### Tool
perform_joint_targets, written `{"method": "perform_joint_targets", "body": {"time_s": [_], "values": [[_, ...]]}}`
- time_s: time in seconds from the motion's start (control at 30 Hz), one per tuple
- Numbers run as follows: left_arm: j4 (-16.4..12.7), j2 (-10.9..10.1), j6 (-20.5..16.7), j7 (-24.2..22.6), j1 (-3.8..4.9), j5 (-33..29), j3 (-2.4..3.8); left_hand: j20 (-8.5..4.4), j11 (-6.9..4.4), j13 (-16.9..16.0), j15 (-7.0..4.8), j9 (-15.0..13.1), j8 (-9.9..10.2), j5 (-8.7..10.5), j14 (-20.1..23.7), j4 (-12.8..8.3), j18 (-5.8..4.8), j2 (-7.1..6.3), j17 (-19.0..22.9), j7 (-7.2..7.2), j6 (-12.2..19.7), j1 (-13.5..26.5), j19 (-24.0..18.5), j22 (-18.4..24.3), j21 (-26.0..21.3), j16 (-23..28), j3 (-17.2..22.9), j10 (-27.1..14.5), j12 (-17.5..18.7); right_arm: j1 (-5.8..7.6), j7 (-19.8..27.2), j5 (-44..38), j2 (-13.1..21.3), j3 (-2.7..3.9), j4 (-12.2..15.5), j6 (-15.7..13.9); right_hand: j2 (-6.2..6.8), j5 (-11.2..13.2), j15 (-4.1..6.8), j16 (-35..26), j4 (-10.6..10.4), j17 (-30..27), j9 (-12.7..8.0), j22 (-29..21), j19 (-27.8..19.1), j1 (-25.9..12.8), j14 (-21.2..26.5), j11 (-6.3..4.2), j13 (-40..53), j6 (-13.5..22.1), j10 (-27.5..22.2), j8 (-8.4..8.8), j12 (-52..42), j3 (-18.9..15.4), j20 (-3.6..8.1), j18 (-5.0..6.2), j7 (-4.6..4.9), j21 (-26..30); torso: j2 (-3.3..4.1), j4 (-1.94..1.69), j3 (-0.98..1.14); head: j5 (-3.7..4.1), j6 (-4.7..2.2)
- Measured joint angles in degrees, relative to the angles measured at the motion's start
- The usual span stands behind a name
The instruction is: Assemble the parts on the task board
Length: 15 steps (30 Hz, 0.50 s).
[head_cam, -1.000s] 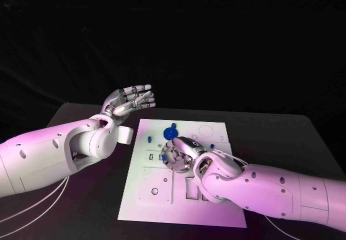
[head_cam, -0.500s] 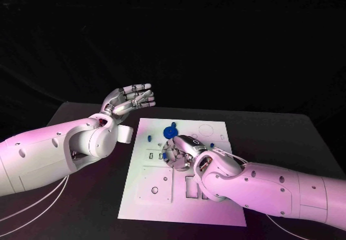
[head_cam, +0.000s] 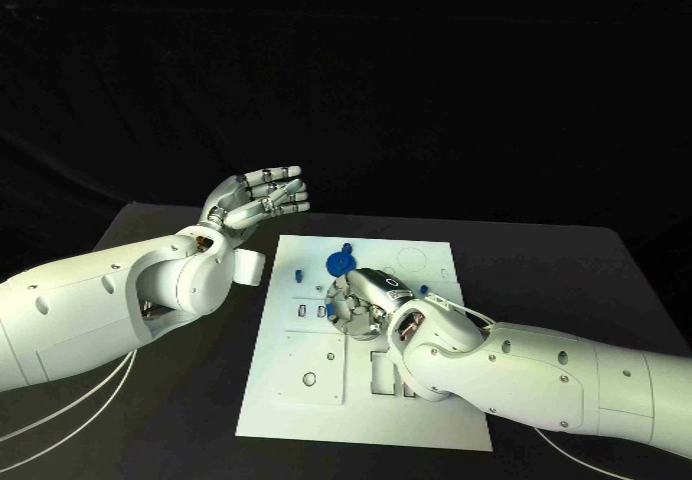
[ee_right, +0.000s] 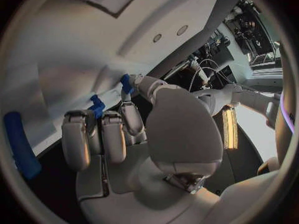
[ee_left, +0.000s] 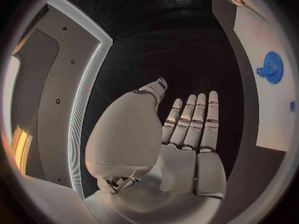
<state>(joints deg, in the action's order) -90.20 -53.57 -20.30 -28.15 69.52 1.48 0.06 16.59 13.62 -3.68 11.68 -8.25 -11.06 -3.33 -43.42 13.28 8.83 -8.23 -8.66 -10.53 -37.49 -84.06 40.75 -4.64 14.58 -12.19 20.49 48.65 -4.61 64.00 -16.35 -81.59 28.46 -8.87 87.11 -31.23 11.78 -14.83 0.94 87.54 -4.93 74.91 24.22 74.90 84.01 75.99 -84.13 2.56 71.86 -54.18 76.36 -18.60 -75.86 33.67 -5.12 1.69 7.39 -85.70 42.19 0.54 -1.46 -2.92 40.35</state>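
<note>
From the head view, the white task board lies flat in the middle of the black desk. The right hand is down on the middle of the board, palm down and fingers curled. A small blue part peeks out at its fingertips, but from here I cannot tell if the hand grips it or only touches it. A round blue gear sits on the far part of the board, just past the right hand. A tiny blue part stands near the board's left edge. The left hand is up in the air beyond the far left corner of the board — released, fingers straight and close together, holding nothing. Since a second ago, both hands and all the parts are in the same spots; nothing has moved.

In the left wrist view, the left hand is flat and released, with the black curtain behind it. The board shows off to one side with the blue gear on it, well apart from the hand.

In the right wrist view, the right hand has its fingers bent down onto the white board. A small blue part sits right at the fingertips, and another blue piece is by the thumb tip. A long blue part lies on the board beside the hand — not touching it.
</note>
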Motion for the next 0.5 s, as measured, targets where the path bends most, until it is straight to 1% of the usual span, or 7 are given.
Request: {"method": "perform_joint_targets", "body": {"time_s": [0.03, 0.4, 0.47, 0.5], "values": [[0.00, -0.01, 0.00, 0.01, 0.00, 0.00, 0.00, 0.00, 0.00, 0.00, 0.00, 0.00, 0.00, 0.00, 0.00, 0.00, 0.00, 0.00, 0.00, 0.00, 0.00, 0.00, 0.00, 0.00, 0.00, 0.00, 0.00, 0.00, 0.00, 0.00, -0.04, -0.04, 0.00, 0.00, 0.00, 0.00, 0.32, 0.00, 0.00, 0.00, 0.20, 0.00, 0.19, 0.01, 0.00, -0.32, 0.00, 0.00, 0.00, 0.01, 0.00, -0.17, 0.03, 0.10, 0.00, 0.00, -0.01, 0.00, 0.00, 0.00, 0.00, 0.00, 0.01], [0.00, -0.02, 0.05, 0.13, 0.00, -0.01, 0.00, 0.00, 0.00, 0.00, 0.00, 0.00, 0.00, 0.00, 0.00, 0.00, 0.00, 0.00, 0.00, 0.00, 0.00, 0.00, 0.00, 0.00, 0.00, 0.00, 0.00, 0.00, 0.00, 0.00, -0.46, -0.57, -0.07, 0.01, -0.05, 0.00, 0.89, 0.00, 0.00, 0.00, 0.52, 0.00, 0.26, 0.05, 0.00, -0.89, 0.00, 0.00, -0.39, 0.08, 0.00, -0.27, 0.27, 0.10, 0.00, 0.00, -0.08, 0.00, -0.01, 0.00, -0.03, 0.09, 0.12], [0.00, -0.03, 0.08, 0.15, 0.00, -0.01, 0.00, 0.00, 0.00, 0.00, 0.00, 0.00, 0.00, 0.00, 0.00, 0.00, 0.00, 0.00, 0.00, 0.00, 0.00, 0.00, 0.00, 0.00, 0.00, 0.00, 0.00, 0.00, 0.00, 0.00, -0.50, -0.67, -0.08, 0.00, -0.05, -0.02, 0.91, 0.00, 0.00, 0.00, 0.52, 0.00, 0.17, 0.04, 0.00, -0.91, 0.00, 0.24, -0.59, 0.33, -0.24, -0.27, 0.49, 0.10, 0.00, 0.00, 0.16, 0.00, -0.02, 0.00, -0.03, 0.09, 0.16], [0.00, -0.03, 0.11, 0.16, 0.00, -0.02, 0.00, 0.00, 0.00, 0.00, 0.00, 0.00, 0.00, 0.00, 0.00, 0.00, 0.00, 0.00, 0.00, 0.00, 0.00, 0.00, 0.00, 0.00, 0.00, 0.00, 0.00, 0.00, 0.00, 0.00, -0.52, -0.72, -0.08, 0.00, -0.06, -0.04, 1.21, 0.00, 0.00, 0.00, 0.69, 0.00, 0.10, 0.04, 0.00, -1.21, 0.00, 0.32, -0.82, 0.55, -0.32, -0.46, 0.80, 0.27, 0.00, 0.00, 0.39, 0.00, -0.02, 0.00, -0.02, 0.09, 0.16]]}}
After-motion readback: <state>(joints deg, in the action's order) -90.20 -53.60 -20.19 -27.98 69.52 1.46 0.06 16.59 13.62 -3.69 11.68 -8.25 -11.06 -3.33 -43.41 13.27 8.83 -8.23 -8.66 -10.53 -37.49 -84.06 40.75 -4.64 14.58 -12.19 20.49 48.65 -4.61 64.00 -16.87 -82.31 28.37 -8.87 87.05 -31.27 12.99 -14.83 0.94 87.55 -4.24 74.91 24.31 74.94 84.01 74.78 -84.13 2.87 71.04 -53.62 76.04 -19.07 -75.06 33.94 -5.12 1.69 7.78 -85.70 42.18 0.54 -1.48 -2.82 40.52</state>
